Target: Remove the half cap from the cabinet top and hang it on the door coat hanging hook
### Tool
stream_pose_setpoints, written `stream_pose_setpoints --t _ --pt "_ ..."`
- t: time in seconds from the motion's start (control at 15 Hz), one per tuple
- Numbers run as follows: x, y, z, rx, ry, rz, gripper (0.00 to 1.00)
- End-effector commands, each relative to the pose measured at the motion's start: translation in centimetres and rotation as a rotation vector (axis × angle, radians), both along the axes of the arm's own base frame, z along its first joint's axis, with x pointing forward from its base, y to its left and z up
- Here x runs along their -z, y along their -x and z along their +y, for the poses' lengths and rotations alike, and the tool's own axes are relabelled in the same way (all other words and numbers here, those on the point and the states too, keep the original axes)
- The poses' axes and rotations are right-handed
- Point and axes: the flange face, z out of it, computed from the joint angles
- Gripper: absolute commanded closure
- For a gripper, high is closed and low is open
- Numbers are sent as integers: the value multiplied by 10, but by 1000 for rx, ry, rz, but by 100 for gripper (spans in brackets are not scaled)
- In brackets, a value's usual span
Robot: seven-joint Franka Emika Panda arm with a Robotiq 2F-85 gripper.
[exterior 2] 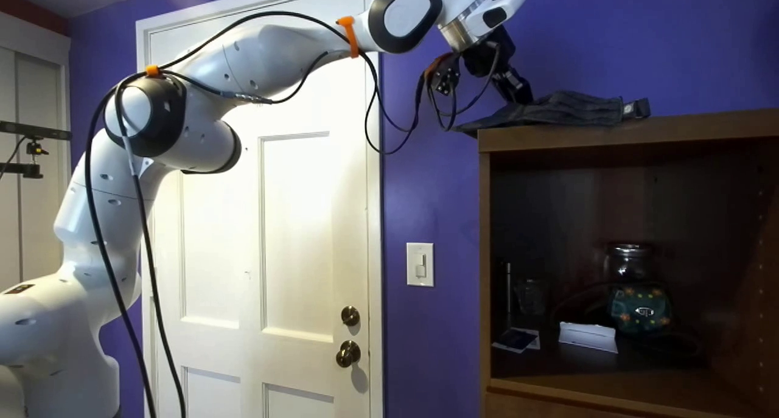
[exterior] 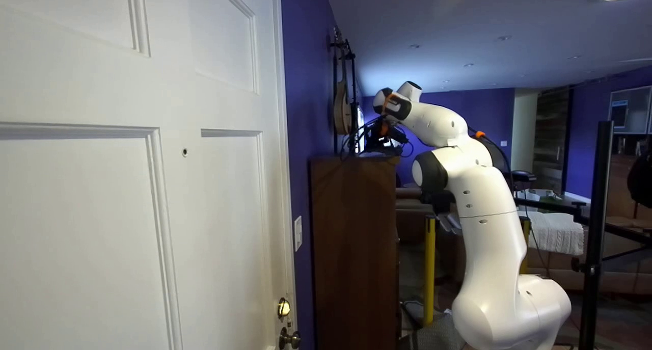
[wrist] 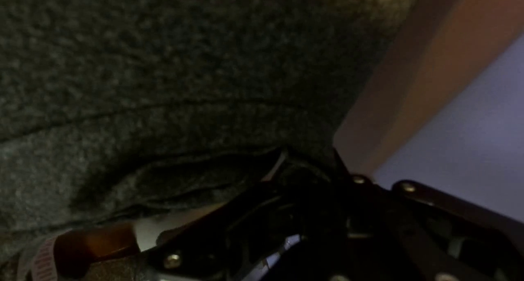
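Observation:
The half cap is dark grey, limp cloth lying on the top of the brown cabinet, its left end sticking out past the cabinet's edge. From above, my gripper reaches down to it at a tilt. In the wrist view the cap's fabric fills the upper left. A fold of it bunches between the fingertips, and the gripper is shut on it, though that area is very dark. The white door carries a tiny dark hook, well apart from the gripper.
A purple wall rises right beside the cabinet, with a stringed instrument hanging on it. Loose cables dangle by the wrist. Brass knobs stick out from the door. An amber bottle shows near the cap's edge.

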Motion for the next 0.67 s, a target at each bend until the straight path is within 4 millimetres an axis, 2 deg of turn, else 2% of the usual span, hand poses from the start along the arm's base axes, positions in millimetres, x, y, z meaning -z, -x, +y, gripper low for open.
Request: stream_pose_setpoints --t 0.0,0.33,0.6 --pt "-20 10 25 -64 15 -8 99" --pt "-41 13 64 -127 30 -23 99" --pt "-38 -4 102 -227 -15 -13 99"
